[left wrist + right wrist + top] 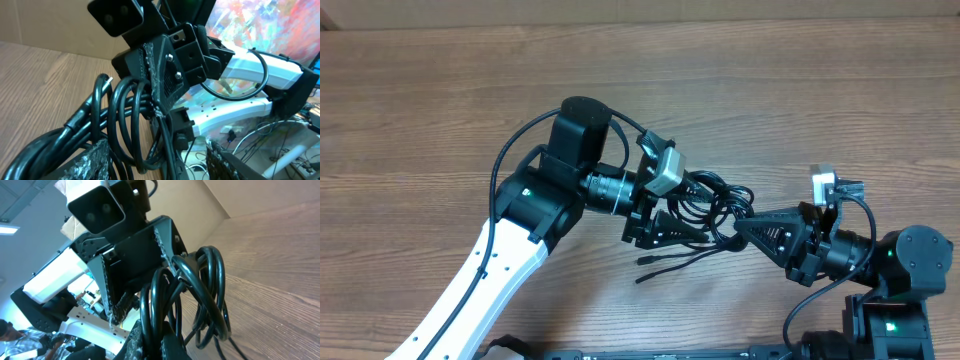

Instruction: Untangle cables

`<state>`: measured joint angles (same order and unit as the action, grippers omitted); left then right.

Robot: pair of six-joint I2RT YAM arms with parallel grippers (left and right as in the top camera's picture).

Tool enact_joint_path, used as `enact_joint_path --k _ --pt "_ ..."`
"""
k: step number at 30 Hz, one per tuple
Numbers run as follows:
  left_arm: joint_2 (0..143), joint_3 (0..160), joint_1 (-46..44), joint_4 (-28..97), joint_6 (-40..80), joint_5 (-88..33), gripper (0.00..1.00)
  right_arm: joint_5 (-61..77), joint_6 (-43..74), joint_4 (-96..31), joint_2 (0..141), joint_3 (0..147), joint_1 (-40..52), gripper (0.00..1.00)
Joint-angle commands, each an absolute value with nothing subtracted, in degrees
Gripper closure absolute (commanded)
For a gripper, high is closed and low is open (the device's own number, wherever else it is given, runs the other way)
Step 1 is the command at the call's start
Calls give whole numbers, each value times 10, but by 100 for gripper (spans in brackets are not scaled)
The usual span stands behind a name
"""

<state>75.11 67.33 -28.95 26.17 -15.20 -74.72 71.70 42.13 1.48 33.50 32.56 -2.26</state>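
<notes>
We see the cables [718, 203] bunched in a tangle of black loops over the wooden tabletop [470, 90], between the two arms and right of centre in the overhead view.

The right hand [744, 228] comes in from the right with its jaws together, clamped on the cables at the tangle's right edge. In the left wrist view its fingers meet at the tips with strands pinched there. Several loops hang down and outward from that spot.

The left hand [672, 226] reaches in from the left, and its jaws stand apart. In its own camera the textured pads [82, 162] sit at the lower corners of the picture, with thick loops of the cables running through the gap between them. We cannot tell whether either pad touches a strand. In the right wrist view the left hand's two fingers are spread in a wedge, and the loops bulge out just beside one of them.

Two loose ends [665, 262] trail out below the tangle toward the near edge of the tabletop. We cannot tell whether they lie on the wood or hang just above it.
</notes>
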Motion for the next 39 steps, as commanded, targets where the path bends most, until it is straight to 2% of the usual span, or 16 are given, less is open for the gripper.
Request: enact_joint_path --k 1,10,11,16,17,21,22,24,25,26,28,31,33,34,37,39 --pt "746 680 -302 264 -163 -761 39 736 435 35 332 329 -23 96" --pt "746 680 -331 261 -164 -759 39 738 435 47 332 329 -23 96" --pt "746 680 -331 261 -164 -759 43 738 435 48 332 329 -23 96" --pt "746 680 -331 256 -163 -759 83 739 435 47 332 329 -23 96" --pt "746 680 -331 254 -163 -759 93 739 435 47 332 329 -23 96" --pt "746 680 -331 248 -163 -758 96 739 435 45 332 329 -23 93" --pt "746 680 -331 248 -163 -757 96 741 434 43 332 329 -23 84" --pt "746 680 -330 248 -151 -740 96 743 432 33 332 329 -23 41" --pt "746 680 -330 248 -137 -724 96 743 432 27 332 329 -23 25" --pt "746 680 -330 248 -124 -710 96 743 432 22 332 329 -23 15" --pt "746 680 -329 248 -82 -661 96 743 425 7 332 329 -23 3" --pt "746 680 -329 246 -37 -605 96 743 402 -10 332 329 -23 1" --pt "746 680 -329 243 -9 -580 96 743 402 -13 332 329 -23 2" --pt "746 680 -329 239 4 -575 96 743 400 -15 332 329 -23 5" --pt "746 680 -329 225 29 -575 96 743 369 -29 332 329 -23 24" --pt "746 680 -329 220 32 -584 96 742 357 -34 332 329 -23 24"
